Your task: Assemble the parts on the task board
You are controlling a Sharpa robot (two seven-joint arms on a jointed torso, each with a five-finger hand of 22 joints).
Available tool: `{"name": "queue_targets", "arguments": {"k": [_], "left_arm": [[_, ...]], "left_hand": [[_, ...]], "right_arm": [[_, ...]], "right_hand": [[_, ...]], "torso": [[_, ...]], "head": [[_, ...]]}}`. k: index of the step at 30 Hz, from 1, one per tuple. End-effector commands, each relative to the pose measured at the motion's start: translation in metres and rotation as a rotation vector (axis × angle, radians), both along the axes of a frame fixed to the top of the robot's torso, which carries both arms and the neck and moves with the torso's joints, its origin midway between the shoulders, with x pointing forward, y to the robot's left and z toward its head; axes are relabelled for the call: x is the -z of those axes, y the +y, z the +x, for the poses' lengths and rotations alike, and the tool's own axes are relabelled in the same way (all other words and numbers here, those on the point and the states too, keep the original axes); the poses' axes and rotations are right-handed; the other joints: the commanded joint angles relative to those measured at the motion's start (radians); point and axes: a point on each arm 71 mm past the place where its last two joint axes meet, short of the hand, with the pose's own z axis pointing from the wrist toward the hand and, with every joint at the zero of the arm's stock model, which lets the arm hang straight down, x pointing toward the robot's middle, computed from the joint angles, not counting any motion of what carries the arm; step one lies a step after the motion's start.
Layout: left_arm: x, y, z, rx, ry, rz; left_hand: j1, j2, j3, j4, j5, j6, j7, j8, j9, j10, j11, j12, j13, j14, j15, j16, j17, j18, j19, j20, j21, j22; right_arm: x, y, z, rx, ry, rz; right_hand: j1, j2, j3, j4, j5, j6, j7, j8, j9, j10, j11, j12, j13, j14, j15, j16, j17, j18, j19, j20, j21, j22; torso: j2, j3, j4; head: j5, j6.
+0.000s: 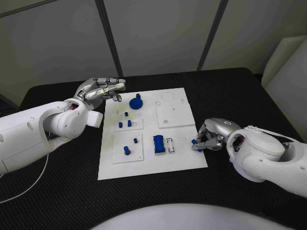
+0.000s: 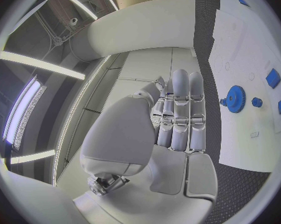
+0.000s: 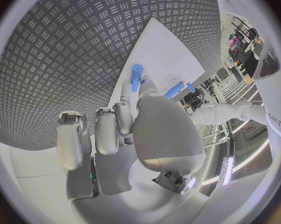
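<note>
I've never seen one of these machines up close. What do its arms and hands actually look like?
Both arms are smooth, rounded white shells. Each ends in a silver metallic robot hand, the left robot hand and the right robot hand, with segmented fingers much like a person's. A thin white cable trails on the table by the left arm.

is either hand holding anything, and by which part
The right hand pinches a small blue peg by its lower end, at the board's right edge. The left hand holds nothing.
</note>
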Motion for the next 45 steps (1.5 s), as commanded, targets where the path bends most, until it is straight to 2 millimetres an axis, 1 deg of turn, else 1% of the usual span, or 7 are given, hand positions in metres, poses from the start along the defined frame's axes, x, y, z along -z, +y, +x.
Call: {"name": "queue_targets", "arguments": {"k": [1,3,7,11,19,32,45], "left_arm": [[-0.001,-0.001,0.0,0.009,-0.005,-0.008],[-0.001,-0.001,0.0,0.01,-0.005,-0.008],[-0.001,-0.001,0.0,0.01,-0.005,-0.009],[-0.001,-0.001,0.0,0.01,-0.004,-0.008],[0.0,-0.002,-0.001,0.011,-0.003,-0.009],[0.0,-0.002,-0.001,0.013,-0.003,-0.01],[-0.001,-0.002,-0.002,0.015,-0.002,-0.01]], "left_hand": [[-0.011,-0.002,0.005,0.002,-0.006,0.0,0.002,-0.003,0.001,-0.001,0.004,-0.002,0.001,-0.002,0.004,-0.006,-0.001,-0.012,0.008,0.002,-0.004,-0.001],[-0.011,-0.002,0.005,0.002,-0.006,0.0,0.002,-0.003,0.001,-0.001,0.004,-0.002,0.001,-0.002,0.004,-0.006,-0.001,-0.012,0.008,0.002,-0.004,-0.001],[-0.012,-0.002,0.006,0.001,-0.006,0.0,0.002,-0.003,0.001,-0.001,0.004,-0.002,0.001,-0.002,0.004,-0.006,-0.001,-0.012,0.008,0.002,-0.005,-0.001],[-0.012,-0.002,0.006,0.001,-0.006,0.0,0.002,-0.003,0.001,-0.001,0.004,-0.002,0.001,-0.002,0.004,-0.006,-0.001,-0.012,0.008,0.002,-0.005,-0.001],[-0.012,-0.002,0.007,0.001,-0.006,0.0,0.002,-0.003,0.002,-0.001,0.004,-0.002,0.001,-0.002,0.004,-0.006,-0.001,-0.012,0.008,0.002,-0.006,-0.002],[-0.012,-0.002,0.007,0.001,-0.006,0.0,0.002,-0.003,0.002,-0.001,0.004,-0.002,0.001,-0.002,0.004,-0.006,-0.001,-0.012,0.008,0.002,-0.006,-0.002],[-0.012,-0.002,0.007,0.001,-0.006,0.0,0.002,-0.003,0.002,-0.001,0.004,-0.002,0.001,-0.002,0.004,-0.006,-0.001,-0.012,0.008,0.002,-0.006,-0.002]], "right_arm": [[0.009,0.0,-0.004,-0.007,0.05,-0.062],[0.009,0.002,-0.003,-0.005,0.039,-0.063],[0.006,0.005,-0.003,0.009,0.005,-0.039],[0.0,0.009,-0.006,0.039,-0.023,0.047],[-0.008,0.02,-0.012,0.109,-0.008,0.296],[-0.004,0.041,-0.011,0.137,0.055,0.41],[0.009,0.056,-0.003,0.158,0.146,0.396]], "right_hand": [[0.033,0.009,0.005,-0.018,0.012,0.009,0.0,-0.009,-0.003,0.002,-0.009,0.003,0.021,0.05,-0.005,0.006,0.002,-0.015,0.104,-0.005,0.003,0.263],[0.07,0.025,0.018,-0.04,0.081,0.01,-0.001,-0.013,-0.005,0.001,-0.011,0.001,0.022,0.05,-0.007,0.006,0.003,-0.015,0.104,-0.01,0.003,0.263],[0.116,0.049,0.039,-0.07,0.146,0.015,-0.008,-0.016,-0.01,0.002,-0.017,0.002,0.024,0.05,-0.012,0.007,0.005,-0.015,0.104,-0.013,0.003,0.263],[0.126,0.062,0.05,-0.083,0.25,0.015,-0.01,-0.018,-0.015,0.004,-0.019,0.001,0.025,0.051,-0.014,0.008,0.009,-0.015,0.104,-0.016,0.003,0.263],[0.117,0.065,0.064,-0.088,0.364,0.01,-0.009,-0.016,-0.014,0.001,-0.019,-0.014,0.017,0.048,-0.013,0.002,0.001,-0.015,0.104,-0.016,0.003,0.263],[0.072,0.06,0.06,-0.062,0.383,0.014,-0.009,-0.014,-0.012,0.005,-0.018,-0.012,0.02,0.05,-0.013,0.004,0.005,-0.015,0.104,-0.015,0.003,0.263],[0.015,0.044,0.042,-0.011,0.359,0.037,-0.015,-0.01,-0.008,0.011,-0.022,-0.008,0.024,0.051,-0.015,0.005,0.009,-0.015,0.104,-0.016,0.003,0.263]], "torso": [[0.0,-0.0003,0.0006],[-0.001,-0.0004,0.0015],[-0.001,0.0,0.0019],[-0.001,0.0003,0.0014],[0.0,-0.0012,0.0018],[0.001,-0.0013,0.0007],[0.0,-0.0007,0.0002]], "head": [[0.0,0.0],[0.0,0.0],[0.003,0.001],[0.008,0.002],[0.008,0.005],[0.014,0.003],[0.019,0.0]]}}
